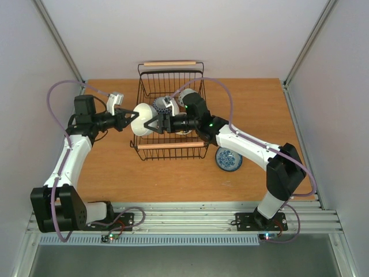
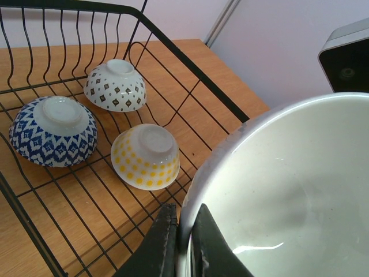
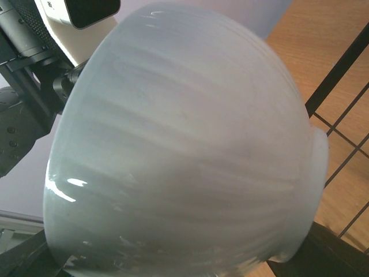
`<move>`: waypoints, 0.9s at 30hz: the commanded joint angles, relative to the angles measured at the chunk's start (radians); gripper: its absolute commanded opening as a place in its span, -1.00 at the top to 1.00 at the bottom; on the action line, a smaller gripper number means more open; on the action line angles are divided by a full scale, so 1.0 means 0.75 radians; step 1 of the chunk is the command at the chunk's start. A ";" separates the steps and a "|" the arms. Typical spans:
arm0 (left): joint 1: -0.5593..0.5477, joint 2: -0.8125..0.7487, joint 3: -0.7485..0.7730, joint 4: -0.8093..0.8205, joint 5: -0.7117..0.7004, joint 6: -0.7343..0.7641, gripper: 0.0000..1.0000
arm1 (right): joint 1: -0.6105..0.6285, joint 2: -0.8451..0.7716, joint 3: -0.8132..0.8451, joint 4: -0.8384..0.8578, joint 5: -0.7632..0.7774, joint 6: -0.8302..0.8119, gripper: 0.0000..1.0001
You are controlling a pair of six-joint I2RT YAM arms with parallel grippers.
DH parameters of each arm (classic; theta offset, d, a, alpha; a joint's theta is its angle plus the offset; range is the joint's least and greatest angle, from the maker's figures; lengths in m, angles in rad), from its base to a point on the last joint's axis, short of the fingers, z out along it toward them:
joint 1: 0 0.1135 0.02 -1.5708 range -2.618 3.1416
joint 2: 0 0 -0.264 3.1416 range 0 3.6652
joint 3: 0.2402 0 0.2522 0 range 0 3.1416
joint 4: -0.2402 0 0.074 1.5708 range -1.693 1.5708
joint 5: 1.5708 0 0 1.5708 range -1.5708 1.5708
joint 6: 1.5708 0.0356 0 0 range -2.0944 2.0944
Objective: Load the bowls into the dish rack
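Right, top cam first: L hand is pinched on the rim of the pale bowl, holding it on its side in the air at the left edge of the rack. R hand comes in across the rack from the other side, jaws spread wide round the bowl's foot end; can't tell if they touch it. One loose bowl, blue inside, sits on the desk just right of the rack, near the R arm.

L wrist cam: fingers nipped on the pale rim, one inside, one out. Beyond it, three bowls lie upside down on the rack floor: navy bowl, diamond bowl, yellow bowl.

R wrist cam: pale bowl's ribbed outside fills the frame, foot to the right. R fingers show low at both corners, not clearly on it.

My read: three in, two to go. Looks like a mid-air handover, then the loose one. Rim pinch is thin, so I'd want R firm before L lets go.
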 commanded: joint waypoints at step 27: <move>0.003 -0.109 -0.037 0.144 -0.265 -0.059 -0.75 | -0.011 0.251 0.613 -0.878 0.907 -1.071 0.97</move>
